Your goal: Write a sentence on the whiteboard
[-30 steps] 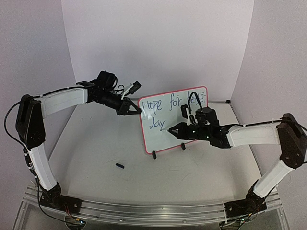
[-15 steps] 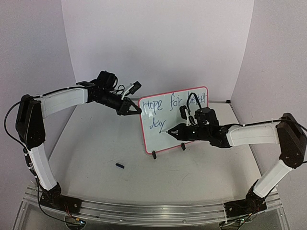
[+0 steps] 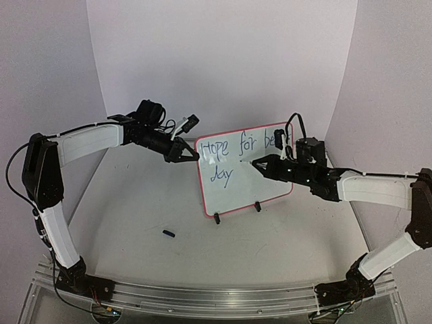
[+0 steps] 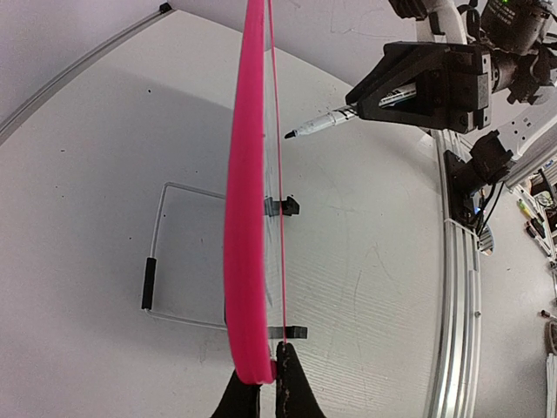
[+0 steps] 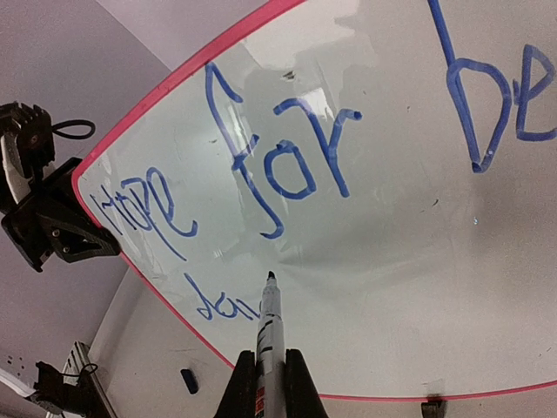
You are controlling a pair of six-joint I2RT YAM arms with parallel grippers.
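**Marker held just off whiteboard; frame clamped at upper-left**

The whiteboard (image 3: 250,187) is stood upright near mid-table (image 3: 121,202) on two black clip feet (image 3: 217,218). In front of its face, the marker (image 3: 248,163) is grasped by the right gripper (image 3: 264,164), jaws clenched on the barrel and tip pointed at the board. In the left wrist view the tip is seen just apart from the board face, not touching. In the right wrist view it is placed below "for" and to the right of "day". Farther back, at the board's upper-left edge, the pink frame is pinched btwn the clenched jaws of the left gripper (image 3: 191,155).

Vs. a sec ago: the R gripper & marker have been raised from the lower line, by the end of "day", to a level btwn the two lines. The L gripper, the board & the small dark piece (image 3: 169,233) lying on the table in front are unchanged in pos. The lower line is read as "day", as before.

Hard to see: the sentence (image 3: 247,143) can be read only as "Hope for be" over "day". The rest of the top line is covered by the R gripper in the top view & cut off at the picture edge in the R wrist view. In the L wrist view the board is seen edge-on, so no writing is legible. What the small dark piece is cannot be told.
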